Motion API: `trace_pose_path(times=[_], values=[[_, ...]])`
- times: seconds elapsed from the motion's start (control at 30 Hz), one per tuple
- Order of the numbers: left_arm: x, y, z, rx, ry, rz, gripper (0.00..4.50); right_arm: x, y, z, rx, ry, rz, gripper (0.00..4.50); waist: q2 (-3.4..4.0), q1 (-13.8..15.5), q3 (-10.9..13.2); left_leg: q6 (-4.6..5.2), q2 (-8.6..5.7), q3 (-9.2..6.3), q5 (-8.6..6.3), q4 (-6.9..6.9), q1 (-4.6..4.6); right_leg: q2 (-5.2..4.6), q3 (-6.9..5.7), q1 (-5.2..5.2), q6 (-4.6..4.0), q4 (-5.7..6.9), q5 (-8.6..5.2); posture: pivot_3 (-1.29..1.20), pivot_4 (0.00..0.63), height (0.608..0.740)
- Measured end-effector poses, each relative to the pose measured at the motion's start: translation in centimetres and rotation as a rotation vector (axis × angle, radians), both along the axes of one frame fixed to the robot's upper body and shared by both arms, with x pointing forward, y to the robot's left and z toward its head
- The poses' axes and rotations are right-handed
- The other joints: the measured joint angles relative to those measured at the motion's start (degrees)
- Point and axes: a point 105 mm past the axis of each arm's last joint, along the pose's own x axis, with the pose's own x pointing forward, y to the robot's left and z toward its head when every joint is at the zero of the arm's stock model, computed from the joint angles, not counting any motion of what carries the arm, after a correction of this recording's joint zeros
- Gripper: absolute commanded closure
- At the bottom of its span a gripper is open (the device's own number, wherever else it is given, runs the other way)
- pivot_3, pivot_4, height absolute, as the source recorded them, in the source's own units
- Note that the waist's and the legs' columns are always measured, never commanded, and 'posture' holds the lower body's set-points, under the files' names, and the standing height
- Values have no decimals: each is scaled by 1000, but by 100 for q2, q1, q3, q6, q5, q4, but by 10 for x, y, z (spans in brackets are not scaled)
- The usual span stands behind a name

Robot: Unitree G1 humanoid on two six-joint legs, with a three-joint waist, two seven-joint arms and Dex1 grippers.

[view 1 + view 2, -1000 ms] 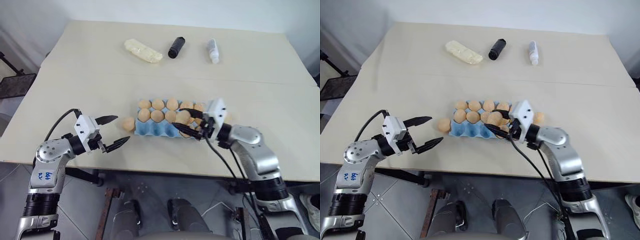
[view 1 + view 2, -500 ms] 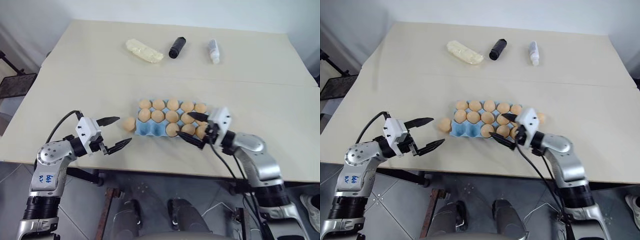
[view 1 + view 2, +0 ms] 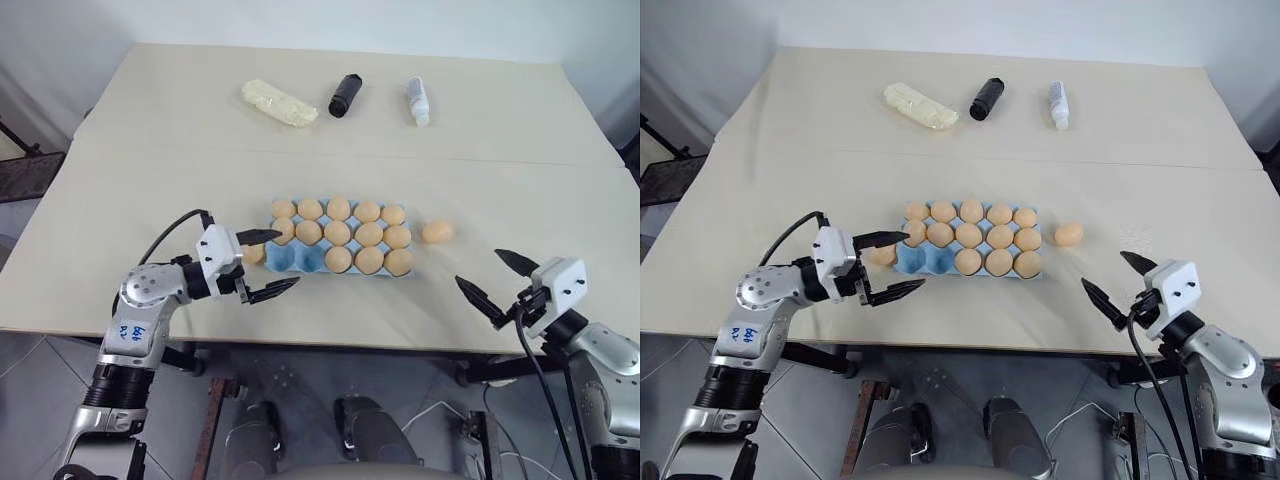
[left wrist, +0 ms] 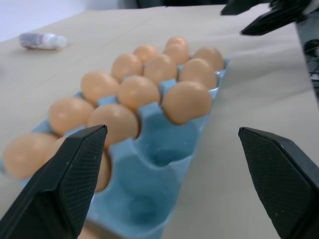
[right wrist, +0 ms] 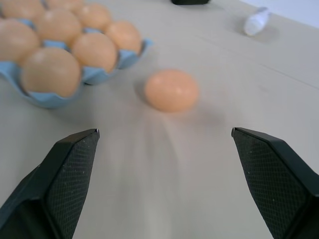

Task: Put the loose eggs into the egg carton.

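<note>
The light-blue egg carton lies mid-table, most cups filled with tan eggs; two near-row cups at its left end are bare. One loose egg rests on the table just right of the carton, also seen ahead of my right gripper. Another loose egg lies against the carton's left end, partly behind my left fingers. My left gripper is open, level, its tips spanning the carton's near-left corner. My right gripper is open near the table's front edge, right of the carton, holding nothing.
At the far side lie a pale yellow lumpy packet, a black cylinder and a small white bottle. The table's front edge runs just behind both grippers.
My right gripper left an egg in the carton's near row, opened, and drew back to the right. My left gripper moved right, up to the carton's left end.
</note>
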Motion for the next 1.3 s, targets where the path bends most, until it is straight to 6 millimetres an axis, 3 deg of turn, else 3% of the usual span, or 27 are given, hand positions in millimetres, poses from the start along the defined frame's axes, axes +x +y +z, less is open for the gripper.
trace_pose_path(times=[0.17, 0.63, 0.67, 0.77, 0.93, 1.0, 1.13, 1.23, 1.3], values=[[2, 2, -2, 1, 10, 5, 0, 19, 5, 3, -2, -15, 16, 40, 0, -29, 0, 3, -1, 1, 3, 1, 1, -3, 1, 0, 3, 3, 3, 0, 150, 740], [-14, 17, -5, 12, 7, 83, 0, 112, 40, 15, 38, 19, 123, 40, 6, -126, 4, 3, 2, 1, 7, 4, 0, -2, 0, -1, 3, 7, 2, 0, 150, 740], [-15, 17, -5, 11, 7, 88, 0, 113, 42, 14, 34, 24, 130, 40, 6, -109, 4, 1, 2, -3, 8, 3, -2, -1, -3, -1, 3, 6, 1, 0, 150, 740], [-17, 24, -2, 19, 0, 118, 0, 117, 50, 4, 41, 63, 164, 661, 7, -108, 4, 1, 0, -3, 8, 2, -3, -4, -1, -1, 5, 5, 0, 0, 150, 740], [-18, 28, -4, 16, 13, 141, 0, 117, 54, 0, 36, 89, 197, 2388, 7, -118, 5, 1, -1, 0, 7, 4, -3, -5, 0, -1, 7, 6, -1, 0, 150, 740], [-20, 28, -1, 14, 4, 144, 0, 116, 55, 2, 38, 80, 210, 2767, 7, -118, 5, 1, 1, -2, 8, 3, -3, -4, -1, -1, 7, 7, -1, 0, 150, 740], [-18, 35, 1, 4, -4, 181, 0, 107, 55, 16, 29, 10, 229, 2767, 10, -115, 6, 0, 0, -3, 7, 2, -4, -5, -1, -2, 7, 7, -1, 0, 150, 740], [-15, 48, 5, -15, -16, 241, 0, 98, 55, 41, -1, -59, 254, 2767, 11, -123, 7, 0, 1, -2, 7, 1, -3, -5, 0, -3, 7, 7, -1, 0, 150, 740], [-13, 64, 4, -16, -5, 294, 0, 91, 66, 60, 3, -100, 303, 2767, 11, -143, 7, -4, 7, -3, 7, -1, -1, -1, 0, -5, 6, 10, -1, 0, 150, 740]])
